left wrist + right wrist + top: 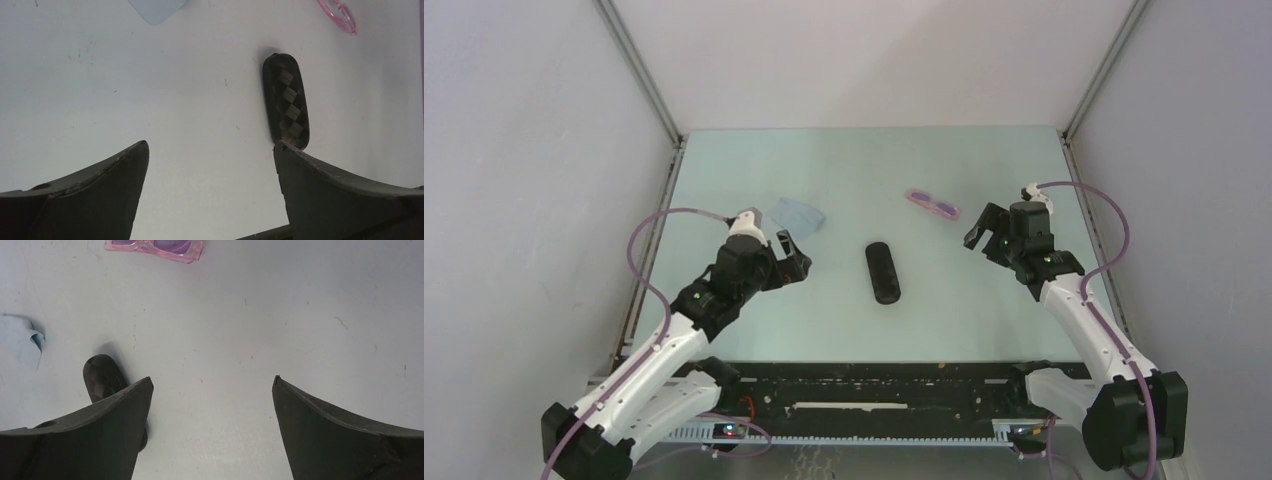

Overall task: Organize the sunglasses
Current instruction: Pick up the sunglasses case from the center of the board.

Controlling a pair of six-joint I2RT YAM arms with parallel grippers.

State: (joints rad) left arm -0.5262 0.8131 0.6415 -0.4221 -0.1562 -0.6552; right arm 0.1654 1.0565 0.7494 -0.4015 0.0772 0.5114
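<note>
The pink-purple sunglasses (933, 204) lie folded on the table right of centre, towards the back. They also show at the top of the right wrist view (156, 247) and at the top right of the left wrist view (338, 13). The black case (883, 272) lies shut at the table's middle; it also shows in the left wrist view (286, 100) and partly behind a finger in the right wrist view (102, 380). My left gripper (796, 262) is open and empty, left of the case. My right gripper (982, 236) is open and empty, just right of the sunglasses.
A light blue cloth (797, 214) lies crumpled at the left back, near my left gripper; its edge also shows in the left wrist view (157, 8) and the right wrist view (20, 342). Grey walls enclose the table on three sides.
</note>
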